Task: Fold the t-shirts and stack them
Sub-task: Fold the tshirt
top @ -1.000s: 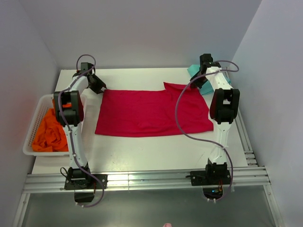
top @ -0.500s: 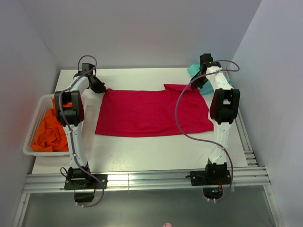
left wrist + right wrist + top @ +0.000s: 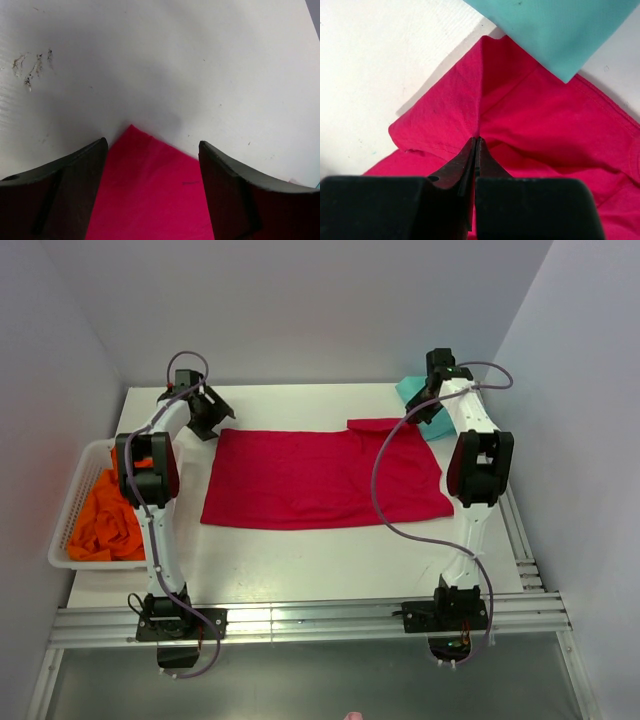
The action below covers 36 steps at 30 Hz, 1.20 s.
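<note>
imo the red t-shirt [image 3: 320, 480] looks light and floppy, so grab corners: left gripper [image 3: 152, 190] gapes over 1, right gripper [image 3: 476, 145] pinches a fold.

Your top cam looks down from above & behind the arm bases [image 3: 165, 625], w/ the whole table [image 3: 300, 570] in view. L/R wrist cams face down, v. close. All 3 share the red t-shirt [image 3: 320, 480].

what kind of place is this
Likely a robot lab cell: a white table boxed in by plain walls, a left arm and right arm bolted to a metal rail, a red t-shirt laid out flat.
</note>
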{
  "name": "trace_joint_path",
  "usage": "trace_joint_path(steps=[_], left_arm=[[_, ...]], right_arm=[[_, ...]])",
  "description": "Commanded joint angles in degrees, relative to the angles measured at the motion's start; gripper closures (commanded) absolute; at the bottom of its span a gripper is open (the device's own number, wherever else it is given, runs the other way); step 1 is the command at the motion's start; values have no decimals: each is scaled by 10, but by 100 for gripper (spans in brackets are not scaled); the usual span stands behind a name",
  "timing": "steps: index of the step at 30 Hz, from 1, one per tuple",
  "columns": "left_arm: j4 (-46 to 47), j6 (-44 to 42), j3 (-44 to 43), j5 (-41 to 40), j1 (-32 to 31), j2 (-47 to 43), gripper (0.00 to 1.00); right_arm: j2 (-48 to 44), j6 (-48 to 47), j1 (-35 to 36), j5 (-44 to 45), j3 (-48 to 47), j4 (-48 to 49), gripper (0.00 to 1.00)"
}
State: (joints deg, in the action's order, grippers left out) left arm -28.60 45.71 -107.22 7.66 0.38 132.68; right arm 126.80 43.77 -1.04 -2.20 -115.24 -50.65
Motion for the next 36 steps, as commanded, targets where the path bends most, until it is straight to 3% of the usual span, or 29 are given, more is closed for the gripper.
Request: trace_joint_path(steps=[1, 11, 18, 20, 27, 29, 36], left_arm=[[-35, -26, 6, -34, 1, -6, 18], [-9, -55, 10, 26, 1, 21, 27], [-18, -72, 3, 32, -34, 42, 34], [-13, -72, 13, 31, -37, 37, 42], [-18, -70, 15, 22, -38, 40, 94], [-22, -70, 6, 18, -38, 41, 99], [-51, -72, -29, 2, -38, 32, 100]], right_arm=[[-42, -4, -5, 18, 12, -2, 100], [-42, -4, -6, 21, 11, -8, 100], [-38, -3, -7, 21, 10, -10, 100], [-37, -3, -7, 21, 9, -10, 100], [-40, -5, -10, 21, 19, -9, 100], [-41, -6, -10, 21, 19, -9, 100], [-36, -13, -11, 20, -9, -17, 100]])
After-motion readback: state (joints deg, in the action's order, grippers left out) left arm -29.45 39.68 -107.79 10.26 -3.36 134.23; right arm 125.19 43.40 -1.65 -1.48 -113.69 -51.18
